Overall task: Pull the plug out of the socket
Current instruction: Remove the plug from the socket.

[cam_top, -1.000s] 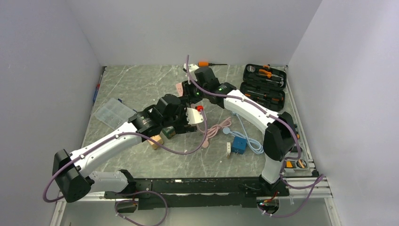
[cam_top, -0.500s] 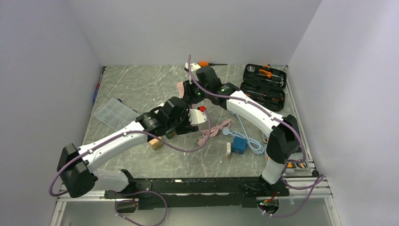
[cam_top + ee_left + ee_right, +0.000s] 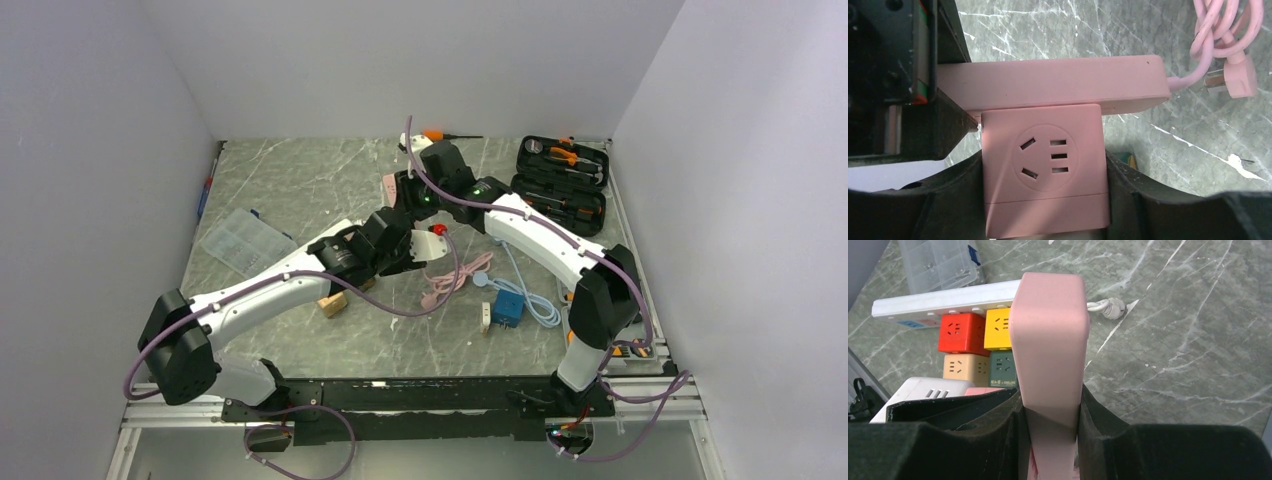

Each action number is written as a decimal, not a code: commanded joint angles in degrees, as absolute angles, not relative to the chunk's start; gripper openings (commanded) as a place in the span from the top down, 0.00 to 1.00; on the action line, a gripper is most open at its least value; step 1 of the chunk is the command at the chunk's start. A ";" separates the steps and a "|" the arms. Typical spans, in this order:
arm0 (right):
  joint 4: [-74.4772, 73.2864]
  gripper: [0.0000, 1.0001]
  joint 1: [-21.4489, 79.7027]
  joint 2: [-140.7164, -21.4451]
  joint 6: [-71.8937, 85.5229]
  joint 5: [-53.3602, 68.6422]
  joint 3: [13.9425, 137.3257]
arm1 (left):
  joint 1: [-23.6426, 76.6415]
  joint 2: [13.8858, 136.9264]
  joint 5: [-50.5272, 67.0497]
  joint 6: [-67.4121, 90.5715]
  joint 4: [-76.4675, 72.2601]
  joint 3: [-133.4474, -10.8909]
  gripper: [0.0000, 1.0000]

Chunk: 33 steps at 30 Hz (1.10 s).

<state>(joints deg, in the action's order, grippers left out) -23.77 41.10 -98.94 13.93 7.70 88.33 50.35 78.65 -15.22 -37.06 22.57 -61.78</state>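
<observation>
My right gripper (image 3: 1050,407) is shut on a long pink socket strip (image 3: 1050,330), holding it off the table on edge. A pink cube plug (image 3: 1045,165) with a socket face sits plugged into the side of that strip (image 3: 1058,80). The left gripper (image 3: 1045,175) straddles the cube, and both black fingers (image 3: 1143,190) press against its sides. From above, both grippers meet mid-table, the right one (image 3: 405,195) just behind the left one (image 3: 412,248). Only a bit of the strip (image 3: 388,185) shows there. The strip's pink cable (image 3: 1233,60) trails to the right.
A white power strip (image 3: 943,302) with red, yellow, beige and green cubes lies left of the grippers. Beyond it is a clear plastic box (image 3: 238,238). A blue adapter (image 3: 507,308) and pale blue cable lie front right. An open tool case (image 3: 560,180) sits back right, an orange screwdriver (image 3: 440,135) at the back.
The left arm has reached down and to the right to the pink strip, and its jaws have narrowed from wide open onto the pink cube. The right arm has barely shifted.
</observation>
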 commanded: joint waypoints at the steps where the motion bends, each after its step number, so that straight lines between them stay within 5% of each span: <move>1: -19.46 1.00 41.80 -94.63 14.69 7.30 87.94 | 50.64 79.44 -17.71 -35.40 21.77 -64.83 0.72; 6: -20.83 1.00 41.37 -96.84 12.66 3.05 86.71 | 50.69 79.09 -18.73 -34.19 23.09 -66.18 1.00; 14: -18.05 1.00 36.96 -98.52 11.58 0.05 80.79 | 50.68 74.56 -19.01 -32.70 23.50 -64.05 1.00; 33: -28.86 1.00 36.13 -105.73 6.95 -19.66 88.10 | 50.66 72.60 -20.24 -30.30 25.45 -63.75 1.00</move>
